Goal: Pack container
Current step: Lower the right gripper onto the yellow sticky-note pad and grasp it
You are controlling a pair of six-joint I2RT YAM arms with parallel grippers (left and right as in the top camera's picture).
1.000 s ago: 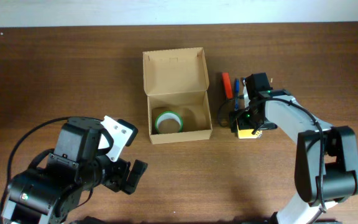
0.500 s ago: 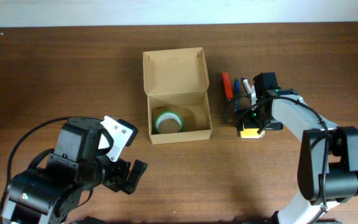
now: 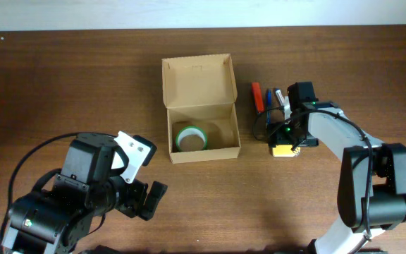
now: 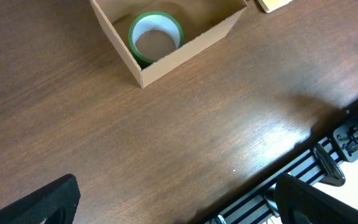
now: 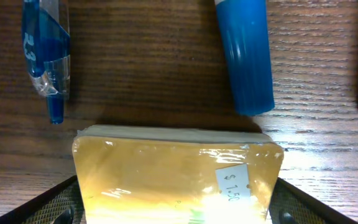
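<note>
Tape roll (image 3: pixel 180 139) was packed in the container (image 3: pixel 201 85); yellow pad (image 5: pixel 166 162) was straddled by the wide-spread right claw (image 5: pixel 176 214), pens (image 5: pixel 244 56) beyond unpacked

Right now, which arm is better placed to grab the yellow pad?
Right. The right gripper hangs open over the yellow pad, a finger at each side. The left gripper sits far off, beyond the container.

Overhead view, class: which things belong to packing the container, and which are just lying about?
In the job: container; green tape roll inside it; yellow pad, with the right hand over it.
Lying about for now: red marker; blue marker; clear blue pen.
</note>
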